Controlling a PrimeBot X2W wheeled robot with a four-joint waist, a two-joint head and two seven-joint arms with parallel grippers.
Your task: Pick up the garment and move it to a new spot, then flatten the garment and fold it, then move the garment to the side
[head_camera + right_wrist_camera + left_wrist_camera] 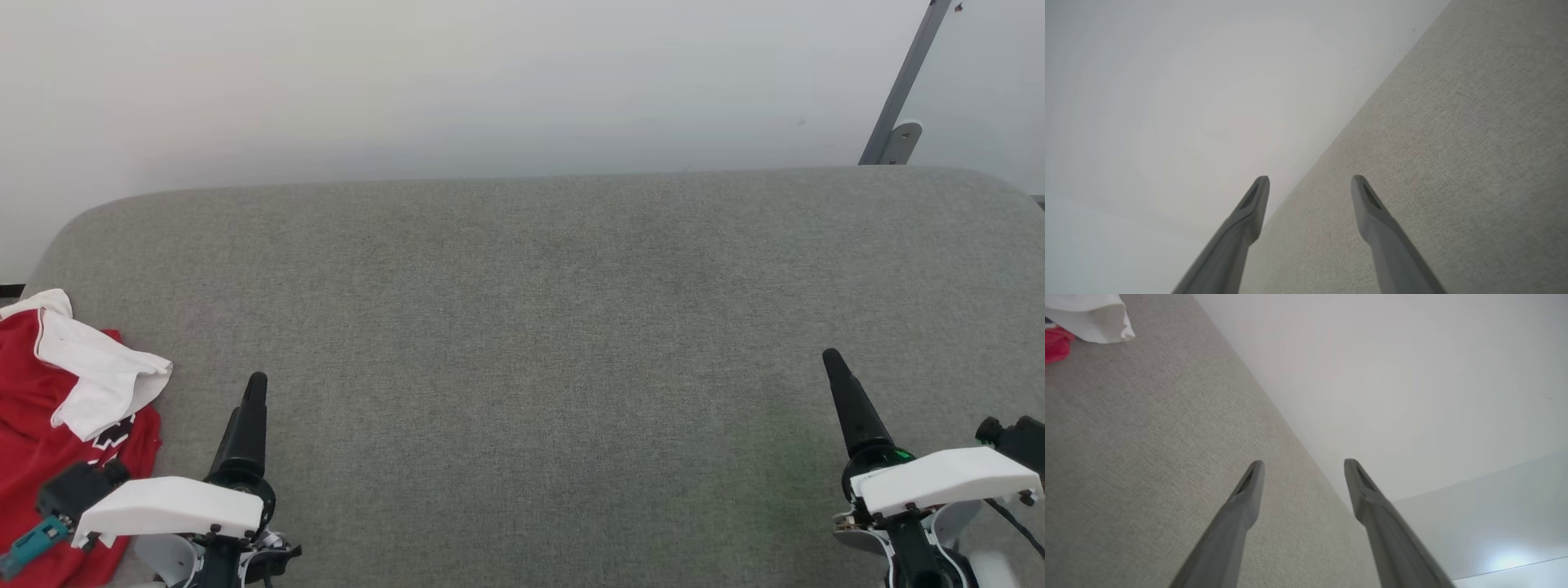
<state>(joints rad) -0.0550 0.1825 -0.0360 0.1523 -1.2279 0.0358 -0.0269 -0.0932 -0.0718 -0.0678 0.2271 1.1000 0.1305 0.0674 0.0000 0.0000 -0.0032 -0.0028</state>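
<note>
**Jersey heaped at near left, wide open cloth to the right**

Bunched at the near left corner of the grey fabric-covered table [522, 327]: the red jersey with a white short sleeve [33, 457], cut off by the left and near edges of the head view. Far edge of the table straight, both far corners rounded, pale wall behind. From the heap rightward, bare grey cloth all the way to the right edge.

By count: one garment; two grippers, two long dark fingers each; one slanted grey metal strut [902, 86] beyond the far right corner.

Heap stretched roughly near-to-far along the left edge; white sleeve flopped over it towards the right, with a scrap of black, white-outlined lettering below. Too crumpled to tell which way the neck points.

Left gripper [255, 384] just right of the heap, pointing far; fingers spread apart [1302, 465] over bare cloth, gripping nothing, the sleeve [1090, 318] well off to one side. Right gripper [834, 359] at the near right, pointing far, fingers likewise apart [1310, 181], gripping nothing.
</note>
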